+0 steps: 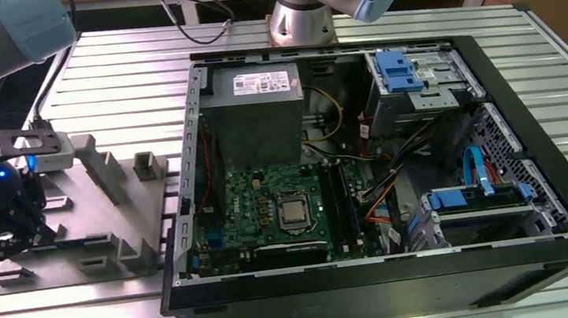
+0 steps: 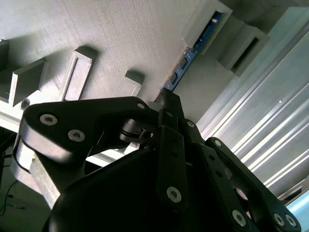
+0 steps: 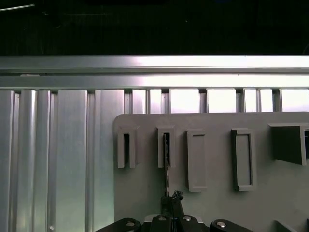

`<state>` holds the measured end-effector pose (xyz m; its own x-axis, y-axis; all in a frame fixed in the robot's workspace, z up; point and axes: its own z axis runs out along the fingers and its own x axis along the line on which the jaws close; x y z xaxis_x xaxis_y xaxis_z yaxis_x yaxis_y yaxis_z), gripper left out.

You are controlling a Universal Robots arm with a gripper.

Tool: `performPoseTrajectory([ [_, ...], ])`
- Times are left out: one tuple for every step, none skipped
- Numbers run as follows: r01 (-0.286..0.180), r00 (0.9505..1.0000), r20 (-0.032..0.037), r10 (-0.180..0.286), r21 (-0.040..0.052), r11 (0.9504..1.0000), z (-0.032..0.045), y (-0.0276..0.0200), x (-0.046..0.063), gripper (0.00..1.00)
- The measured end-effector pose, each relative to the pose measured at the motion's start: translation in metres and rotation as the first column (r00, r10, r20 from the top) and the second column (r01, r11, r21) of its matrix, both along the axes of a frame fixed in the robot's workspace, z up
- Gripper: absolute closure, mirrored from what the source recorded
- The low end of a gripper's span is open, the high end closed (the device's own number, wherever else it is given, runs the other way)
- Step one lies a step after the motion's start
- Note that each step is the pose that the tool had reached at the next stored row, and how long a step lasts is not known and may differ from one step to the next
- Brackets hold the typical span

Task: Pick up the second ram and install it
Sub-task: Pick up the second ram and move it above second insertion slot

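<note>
The second ram (image 3: 166,162) shows edge-on as a thin dark strip with its far end in a raised holder slot of the grey plastic block (image 3: 145,193). In the second wrist view the ram (image 2: 186,63) is a bluish strip that runs from that holder to my black fingertips. My gripper (image 2: 166,99) is shut on its near end. In the exterior view the gripper (image 1: 2,244) hangs low over the near-left part of the grey block (image 1: 110,217), left of the computer case. The motherboard (image 1: 267,200) with its long slots (image 1: 339,201) lies inside the case.
The open black computer case (image 1: 540,179) takes up the middle and the exterior view's right, with a power supply (image 1: 253,115) and blue-tabbed drive cages (image 1: 413,74). A second arm's base (image 1: 300,15) stands behind the case. The ribbed aluminium table (image 1: 95,68) carries everything.
</note>
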<state>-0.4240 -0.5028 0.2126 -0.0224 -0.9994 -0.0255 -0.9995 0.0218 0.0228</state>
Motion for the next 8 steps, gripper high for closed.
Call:
performPoseTrajectory([
  [0.000, 1.0000, 0.0000, 0.000, -0.0001, 1.0000, 0.0000, 0.0000, 0.0000, 0.92],
  [0.000, 1.0000, 0.0000, 0.000, 0.0000, 1.0000, 0.0000, 0.0000, 0.0000, 0.92],
  [0.000, 1.0000, 0.0000, 0.000, -0.0001, 1.0000, 0.0000, 0.0000, 0.0000, 0.86],
  [0.000, 1.0000, 0.0000, 0.000, -0.0001, 1.0000, 0.0000, 0.0000, 0.0000, 0.80],
  [0.000, 1.0000, 0.0000, 0.000, -0.0001, 1.0000, -0.0001, 0.0000, 0.0000, 0.80],
  [0.000, 1.0000, 0.0000, 0.000, 0.0000, 1.0000, -0.0001, 0.0000, 0.0000, 0.73],
  [0.000, 1.0000, -0.0001, 0.000, -0.0001, 1.0000, -0.0001, 0.0000, 0.0000, 0.73],
  [0.000, 1.0000, 0.0000, 0.000, 0.0000, 1.0000, -0.0001, 0.0000, 0.0000, 0.67],
])
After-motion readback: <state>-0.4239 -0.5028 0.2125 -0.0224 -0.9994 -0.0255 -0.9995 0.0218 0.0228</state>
